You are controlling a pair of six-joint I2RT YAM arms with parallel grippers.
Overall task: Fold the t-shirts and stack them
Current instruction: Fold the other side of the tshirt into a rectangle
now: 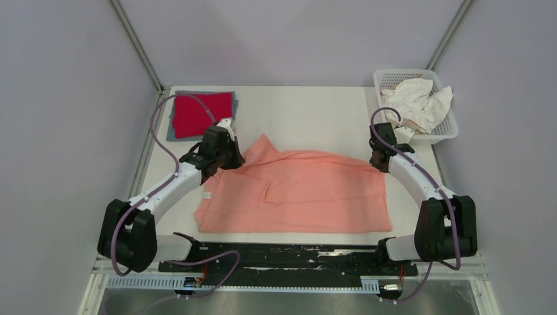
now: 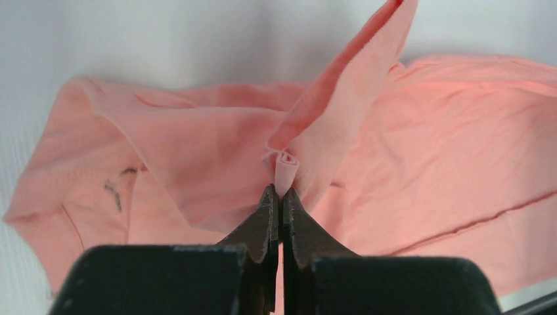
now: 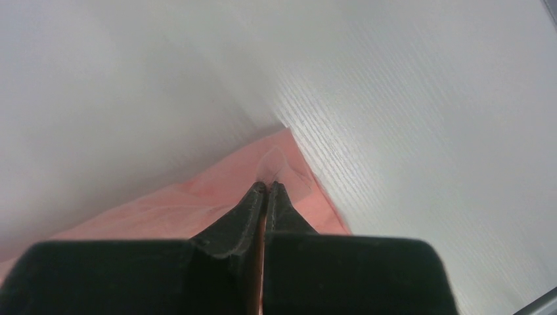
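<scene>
A salmon-pink t-shirt [image 1: 295, 190] lies spread across the middle of the table. My left gripper [image 1: 223, 159] is shut on a pinched fold of it at its far left edge [image 2: 282, 172], with a flap raised beside the jaws. My right gripper [image 1: 378, 163] is shut on the shirt's far right corner [image 3: 276, 164]. A folded red t-shirt [image 1: 200, 113] lies on a folded grey-blue t-shirt [image 1: 172, 134] at the far left. White and beige t-shirts [image 1: 420, 102] are heaped in the basket.
A white plastic lattice basket [image 1: 391, 80] stands at the far right corner, close behind my right gripper. Bare white table [image 1: 302, 118] lies between the folded stack and the basket. Grey walls enclose the table.
</scene>
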